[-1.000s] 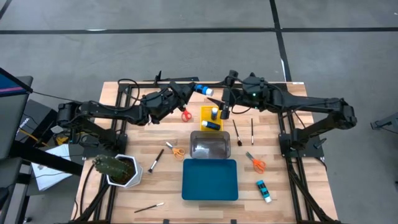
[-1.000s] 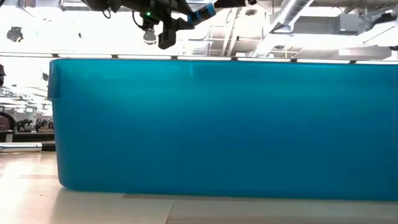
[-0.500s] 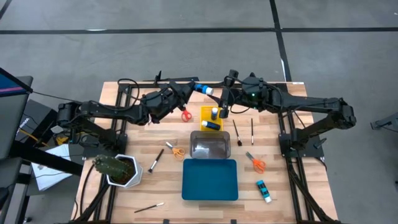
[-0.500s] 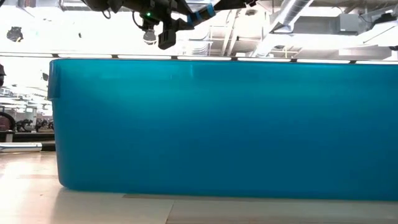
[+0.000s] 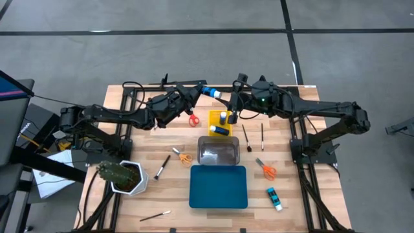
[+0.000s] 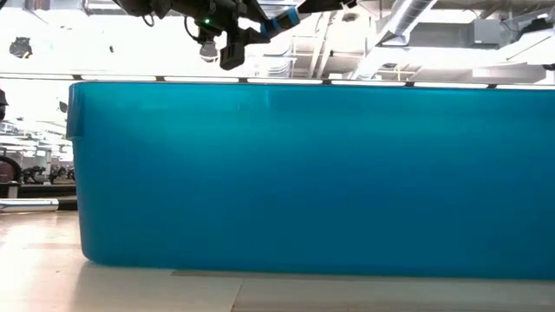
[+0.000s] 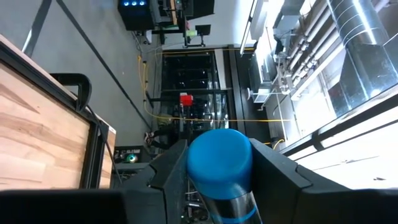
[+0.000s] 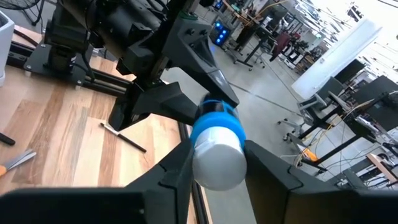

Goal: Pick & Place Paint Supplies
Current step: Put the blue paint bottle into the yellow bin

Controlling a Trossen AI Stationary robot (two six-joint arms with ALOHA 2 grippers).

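A small blue bottle [image 5: 211, 92] with a white cap hangs level above the table's far middle, between my two grippers. My left gripper [image 5: 201, 91] reaches in from the left and is shut on its blue end [image 7: 219, 158]. From the right, my right gripper [image 5: 227, 99] closes on the cap [image 8: 216, 163]. Below them stands the yellow tray [image 5: 211, 116], with one bottle upright [image 5: 223, 117] and one lying [image 5: 218, 129] in it. In the low view both grippers and the bottle [image 6: 284, 16] show at the top. My left gripper pinches the bottle's blue body [image 8: 214, 112] between its two fingers, near the end away from the cap. The fingers come level from the table's left and lie along the bottle. The bottle is lifted clear, lying level, cap toward the right arm. My right gripper has the white cap [image 8: 217, 177] between its two fingers [image 8: 177, 171], one on each side. They come from the table's right, nearly level, along the bottle. The cap end sits at their free ends, clear of the table.
A clear tray [image 5: 218, 150] and a blue tray [image 5: 218, 188] lie nearer than the yellow one. Scissors [image 5: 193, 120], [image 5: 183, 156], [image 5: 266, 170], brushes [image 5: 246, 137], [image 5: 262, 137], [image 5: 162, 167], [image 5: 155, 215] and a bottle [image 5: 274, 199] lie about. A cactus pot [image 5: 123, 177] stands near left.
My right gripper's fingers have drawn together around the bottle's white cap. Both arms have stayed where they were, and the bottle has kept level in my left gripper.
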